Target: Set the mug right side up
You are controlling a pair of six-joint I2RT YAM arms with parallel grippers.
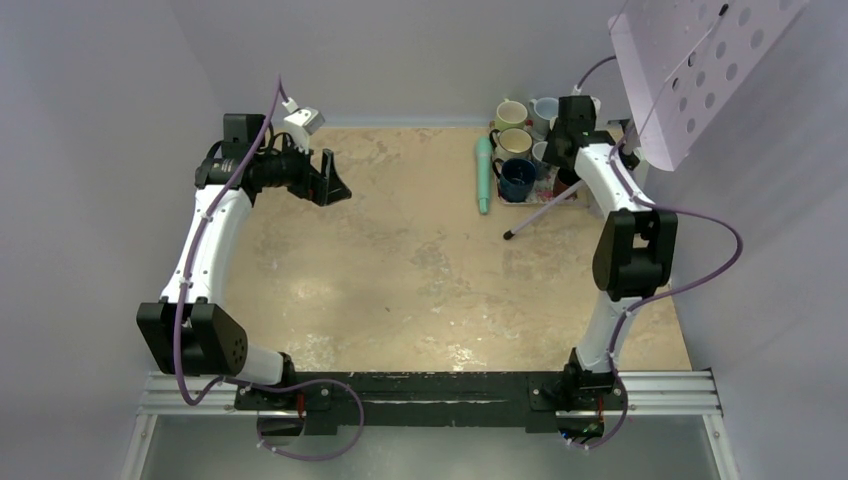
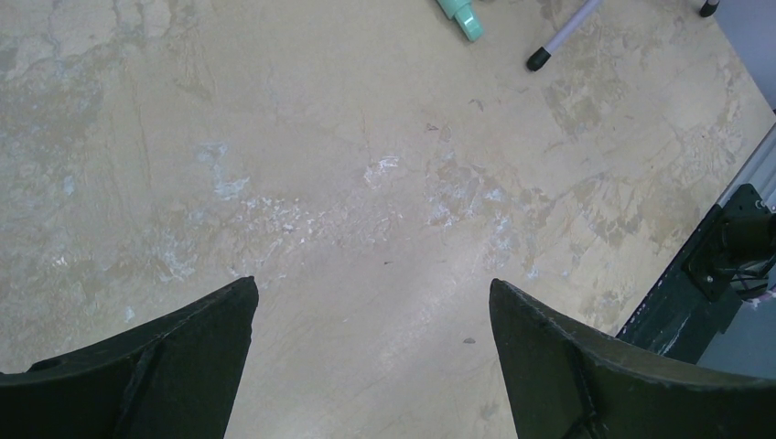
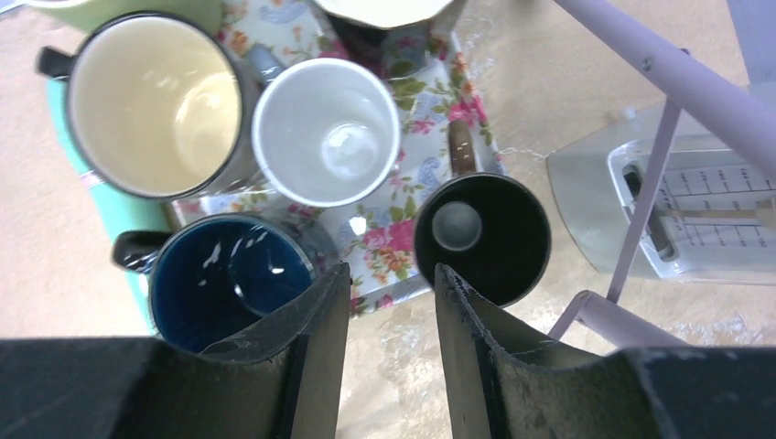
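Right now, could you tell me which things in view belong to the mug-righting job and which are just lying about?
Belongs to the job: cream mug, white mug, blue mug and black mug, all mouth-up; floral tray; right gripper, open above them.

Just lying about: teal tool; kitchen scale; lilac stand; left gripper, open and holding nothing.

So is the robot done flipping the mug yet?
Looks done: the cream mug, white mug, blue mug and black mug all show open tops, and no upside-down mug is visible. Nothing is in hand: the right gripper hovers empty above them, the left gripper is open over the table. Nothing seems left.
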